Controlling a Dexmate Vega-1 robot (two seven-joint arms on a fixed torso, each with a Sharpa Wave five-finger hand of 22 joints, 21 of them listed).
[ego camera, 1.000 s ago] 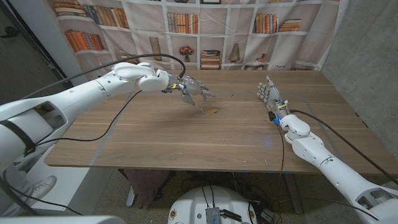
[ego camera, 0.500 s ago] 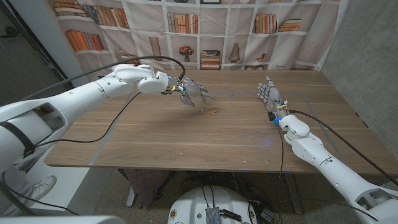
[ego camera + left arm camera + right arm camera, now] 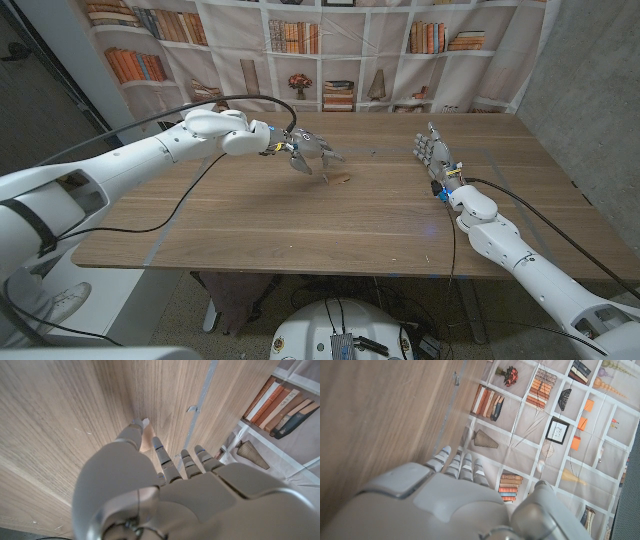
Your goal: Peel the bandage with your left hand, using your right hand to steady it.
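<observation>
The bandage [image 3: 341,179], a small tan strip, is lying on the wooden table [image 3: 300,230] toward the far middle of the top, just beside the left hand [image 3: 312,152]. That hand is hovering over the table with its fingers [image 3: 335,154] spread and angled down toward the strip; in the left wrist view the fingers [image 3: 165,457] are reaching out apart, and the thumb tip is sitting right at the bandage [image 3: 146,437], though I cannot tell whether it is touching. Nothing is lying between the hand and the strip. A black cable [image 3: 190,190] is trailing from the left arm across the near-left part of the table.

The right hand [image 3: 432,153] is standing on its edge well apart from the bandage, off to the right side of the table, fingers pointing level toward the far side and held close together, gripping nothing. A bookshelf-print backdrop [image 3: 330,50] is hanging behind the far edge of the table, and a grey wall [image 3: 590,90] is closing in the right side.
</observation>
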